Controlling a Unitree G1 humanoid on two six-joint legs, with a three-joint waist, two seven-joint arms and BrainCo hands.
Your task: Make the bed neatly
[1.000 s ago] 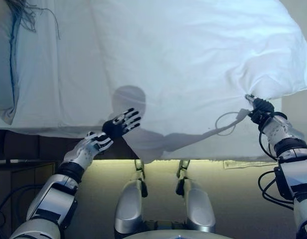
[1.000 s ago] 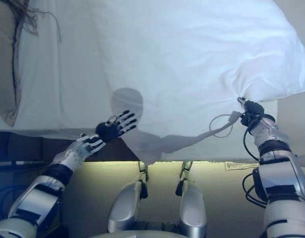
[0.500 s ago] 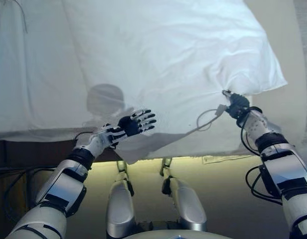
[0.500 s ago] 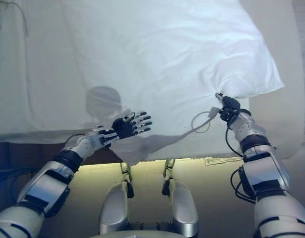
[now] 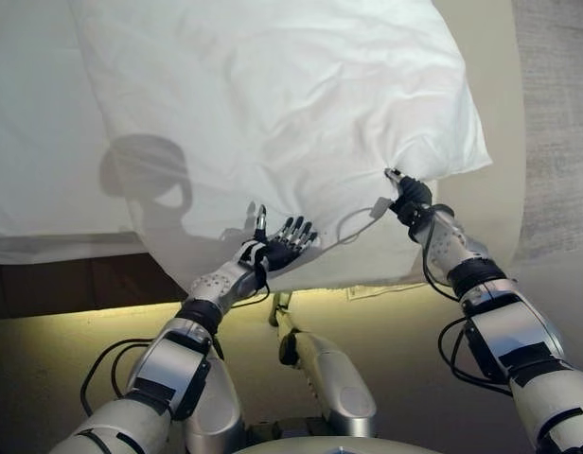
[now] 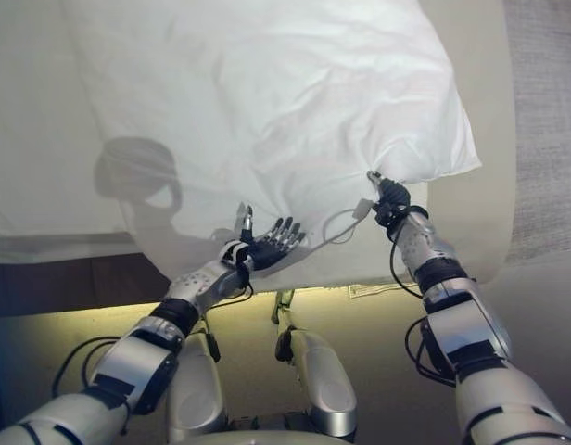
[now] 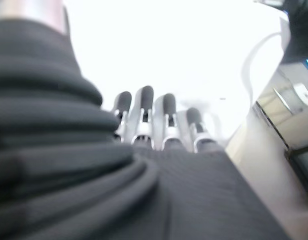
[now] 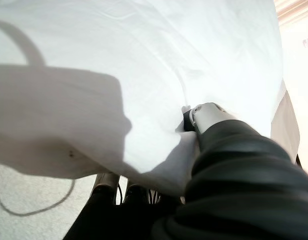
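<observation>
A white duvet lies over the bed, its front edge hanging over the near side. My right hand is shut on the duvet's near right corner. In the right wrist view the cloth bunches over that hand's fingers beside its thumb. My left hand is open with straight fingers at the hanging front edge, left of the right hand. In the left wrist view its fingers point at the white cloth.
A beige mattress side shows past the duvet's right edge, with grey carpet beyond it. A white sheet covers the bed to the left. The dark bed base runs below it, above a lit floor.
The camera has swung right, so the whole bed shifted left. My left hand moved right along the duvet's front edge, closer to the right hand. The right hand kept its hold.
</observation>
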